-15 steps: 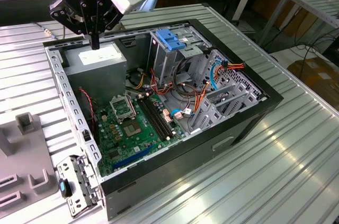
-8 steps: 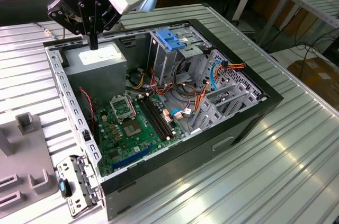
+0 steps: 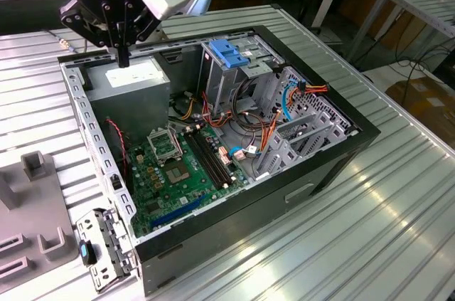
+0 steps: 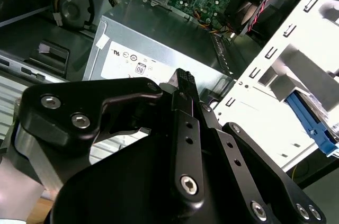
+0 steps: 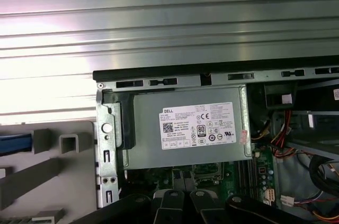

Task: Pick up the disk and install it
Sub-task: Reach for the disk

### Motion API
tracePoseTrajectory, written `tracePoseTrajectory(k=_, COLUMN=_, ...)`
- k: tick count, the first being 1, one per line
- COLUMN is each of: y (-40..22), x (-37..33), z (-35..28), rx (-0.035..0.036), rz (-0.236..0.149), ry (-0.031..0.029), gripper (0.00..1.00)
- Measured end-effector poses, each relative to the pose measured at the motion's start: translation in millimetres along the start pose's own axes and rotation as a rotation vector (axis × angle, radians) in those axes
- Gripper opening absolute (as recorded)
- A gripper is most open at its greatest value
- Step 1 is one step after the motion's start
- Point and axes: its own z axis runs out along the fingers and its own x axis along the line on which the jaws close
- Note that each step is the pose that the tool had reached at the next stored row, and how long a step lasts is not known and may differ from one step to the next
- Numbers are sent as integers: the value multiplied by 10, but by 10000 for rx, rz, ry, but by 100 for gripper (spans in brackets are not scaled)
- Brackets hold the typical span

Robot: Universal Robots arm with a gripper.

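steel-ribbed table (image 3: 384, 215) carries an open case (image 3: 213, 244), laid on its side with the board (image 3: 178, 173) facing up. the gripper (image 3: 124, 59) hangs over the case's corner at the exterior view's left, just above the psu (image 3: 131, 87). its jaws are pressed together with nothing between them (in the second wrist view the ribbed tip (image 4: 183, 78) sits over the psu's label (image 4: 135, 65)). the disk (image 5: 15, 143) lies outside the case. in the first wrist view only its blue edge shows, set in a grey fixture (image 5: 58, 166) on the table, just beyond the case's slotted rail (image 5: 107, 150) and well apart from the gripper. in the second wrist view the disk (image 4: 312, 123) shows as a blue strip past that same rail. a blue latch (image 3: 227, 52) tops the cage (image 3: 227, 87) inside the case.
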Motion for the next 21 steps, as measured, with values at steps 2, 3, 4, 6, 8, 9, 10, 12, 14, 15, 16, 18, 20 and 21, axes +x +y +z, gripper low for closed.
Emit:
tracePoseTrajectory(k=2, y=0, x=7, z=0, rx=0, rz=0, ry=0, gripper=11)
tracePoseTrajectory(k=3, y=-1, x=10, z=0, rx=0, rz=0, ry=0, gripper=11)
tracePoseTrajectory(k=4, y=-1, x=15, z=-1, rx=0, rz=0, ry=0, gripper=11)
tracePoseTrajectory(k=6, y=-2, x=28, z=-1, rx=0, rz=0, ry=0, gripper=11)
tracePoseTrajectory(k=8, y=-3, x=34, z=-1, rx=0, rz=0, ry=0, gripper=11)
tracePoseTrajectory(k=9, y=-3, x=39, z=-1, rx=1, rz=0, ry=0, gripper=11)
tracePoseTrajectory(k=10, y=-3, x=42, z=-1, rx=0, rz=0, ry=0, gripper=11)
tracePoseTrajectory(k=12, y=-4, x=49, z=-2, rx=0, rz=0, ry=0, gripper=11)
tracePoseTrajectory(k=14, y=-4, x=56, z=-2, rx=0, rz=0, ry=0, gripper=11)
tracePoseTrajectory(k=15, y=-5, x=61, z=-2, rx=0, rz=0, ry=0, gripper=11)
tracePoseTrajectory(k=16, y=-5, x=66, z=-2, rx=0, rz=0, ry=0, gripper=11)
tracePoseTrajectory(k=18, y=-6, x=74, z=-2, rx=0, rz=0, ry=0, gripper=11)
tracePoseTrajectory(k=20, y=-6, x=82, z=-2, rx=0, rz=0, ry=0, gripper=11)
tracePoseTrajectory(k=21, y=-6, x=84, z=-3, rx=0, rz=0, ry=0, gripper=11)
